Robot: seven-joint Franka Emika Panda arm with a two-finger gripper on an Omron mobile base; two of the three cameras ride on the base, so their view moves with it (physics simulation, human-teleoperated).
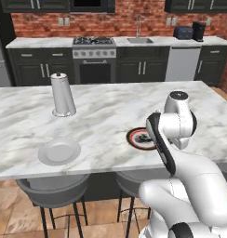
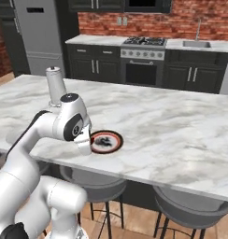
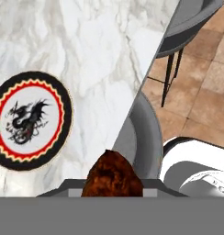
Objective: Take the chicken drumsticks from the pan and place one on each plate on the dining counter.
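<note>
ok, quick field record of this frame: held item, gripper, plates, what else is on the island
held item: chicken drumstick, brown, between the fingertips in the hand view
gripper: gripper shut on the drumstick
patterned plate: plate with a red-black rim, no food on it, near the counter edge
plain plate: grey plate, no food on it
dining counter: dining counter, marble
other: paper-towel roll, upright

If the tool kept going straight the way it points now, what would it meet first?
Probably the bare marble of the dining counter near its edge, right of the dragon plate; depth is unclear. The tool holds a drumstick.
</note>
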